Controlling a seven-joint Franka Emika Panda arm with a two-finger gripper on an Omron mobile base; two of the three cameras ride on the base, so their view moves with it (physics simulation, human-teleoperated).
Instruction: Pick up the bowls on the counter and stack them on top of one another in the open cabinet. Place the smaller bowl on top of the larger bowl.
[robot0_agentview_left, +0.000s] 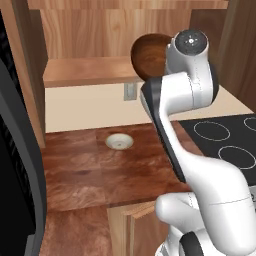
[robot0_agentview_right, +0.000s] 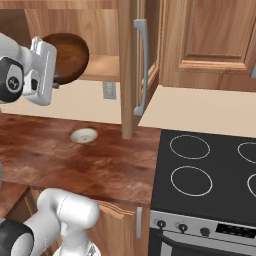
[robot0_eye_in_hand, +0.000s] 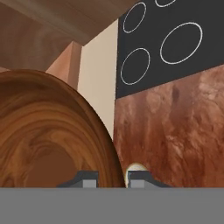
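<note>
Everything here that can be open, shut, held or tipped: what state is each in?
Larger bowl: held on its rim, tipped on its side, at the cabinet opening.
Gripper: shut on the larger bowl's rim.
Smaller bowl: upright on the counter, untouched.
Cabinet: open.
Cabinet door: swung open.

- Even, bright, diffuse rendered light is seen throughout; no glare is cast.
- Only faint shadows are thrown under the cabinet (robot0_agentview_left: 90, 70).
- Edges are rendered slightly soft.

The larger bowl (robot0_eye_in_hand: 48, 131) is glossy grained wood, the counter (robot0_agentview_left: 85, 175) mottled reddish wood, the stovetop (robot0_agentview_right: 210, 170) matt black.
</note>
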